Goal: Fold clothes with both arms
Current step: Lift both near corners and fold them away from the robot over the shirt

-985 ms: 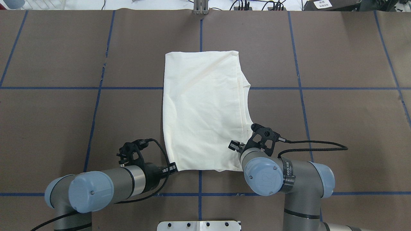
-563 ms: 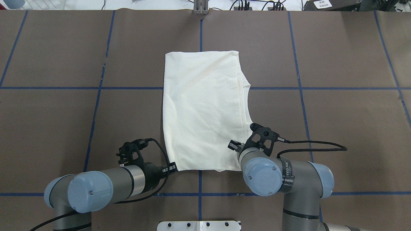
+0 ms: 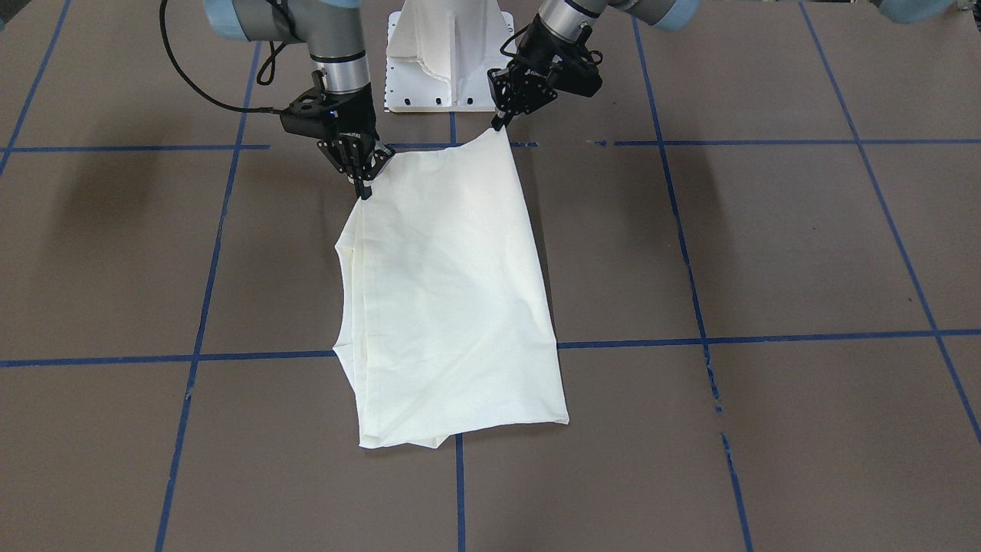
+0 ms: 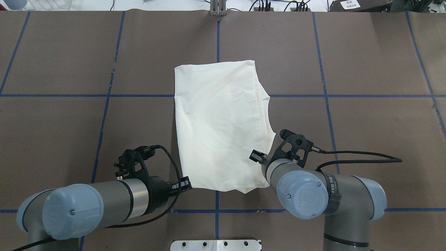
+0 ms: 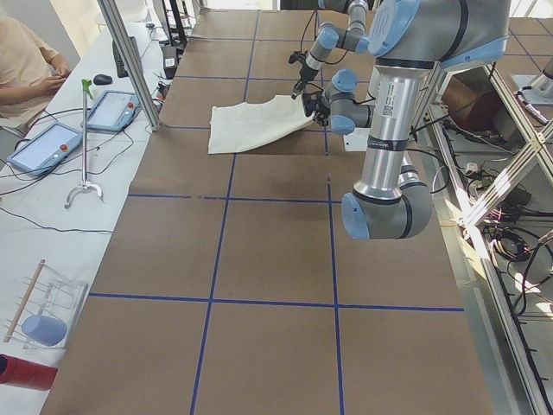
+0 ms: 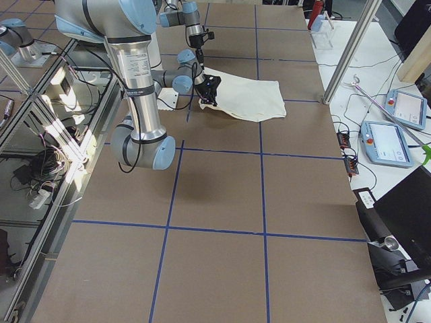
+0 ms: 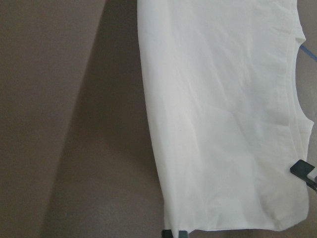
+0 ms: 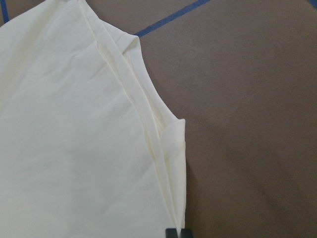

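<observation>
L end effector (image 3: 502, 121) clamped on shirt (image 3: 448, 291) corner; R end effector (image 3: 365, 182) clamped on adjacent corner; both corners held above surface (image 3: 766, 245); remaining cloth lies flat fwd of both.

robotics lab, test cell. my left arm (image 4: 115, 197), right arm (image 4: 345, 198) on white pedestal (image 4: 216, 245) at big table (image 4: 52, 139), brown paper cover, blue tape grid (image 4: 69, 95). aluminium frame posts (image 5: 130, 65) at table edge. white side bench (image 5: 52, 251) with touchscreen pendants (image 5: 112, 110). person (image 5: 24, 65) seated there. plugs, wires (image 4: 275, 6) along far edge. cable tangle (image 6: 30, 176) under frame beside me.
</observation>
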Robot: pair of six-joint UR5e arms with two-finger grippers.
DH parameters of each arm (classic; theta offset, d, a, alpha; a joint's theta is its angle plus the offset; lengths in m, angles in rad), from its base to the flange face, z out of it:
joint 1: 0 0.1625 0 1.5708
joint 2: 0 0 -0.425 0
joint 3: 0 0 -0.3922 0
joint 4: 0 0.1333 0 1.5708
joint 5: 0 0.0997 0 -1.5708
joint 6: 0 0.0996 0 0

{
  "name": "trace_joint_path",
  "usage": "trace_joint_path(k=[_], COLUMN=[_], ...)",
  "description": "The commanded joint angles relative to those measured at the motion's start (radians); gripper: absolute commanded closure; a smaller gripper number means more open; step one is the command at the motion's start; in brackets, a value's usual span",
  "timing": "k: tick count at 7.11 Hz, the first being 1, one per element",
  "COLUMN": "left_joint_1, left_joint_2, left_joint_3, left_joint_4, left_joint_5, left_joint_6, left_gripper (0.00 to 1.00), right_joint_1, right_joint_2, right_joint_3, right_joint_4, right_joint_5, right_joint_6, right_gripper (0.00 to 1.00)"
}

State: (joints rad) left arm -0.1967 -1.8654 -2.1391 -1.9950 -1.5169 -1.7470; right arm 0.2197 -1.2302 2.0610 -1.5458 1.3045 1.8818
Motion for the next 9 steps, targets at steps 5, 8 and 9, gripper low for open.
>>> trace_joint_path(k=[5, 8, 9], left_joint_1=[-0.091, -0.272, -0.300], left_joint_2=[-0.110, -0.222, -0.256], left_joint_3=[-0.129, 0.056, 0.117], left_joint_4=[0.331, 0.340, 0.337], left_joint_5=[-0.063, -0.138, -0.138], left_joint_6=[0.131, 0.301, 0.322], left_gripper=[1.00, 1.00, 1.00], right_joint_1=[0.013, 0.165, 0.193], right_joint_2=[0.044, 0.161, 0.179], right_joint_3=[0.114, -0.059, -0.134], right_joint_4=[-0.234, -0.231, -0.182], right_joint_5=[0.022, 0.121, 0.122], right_joint_6=[0.008, -0.062, -0.073], right_gripper=[1.00, 1.00, 1.00])
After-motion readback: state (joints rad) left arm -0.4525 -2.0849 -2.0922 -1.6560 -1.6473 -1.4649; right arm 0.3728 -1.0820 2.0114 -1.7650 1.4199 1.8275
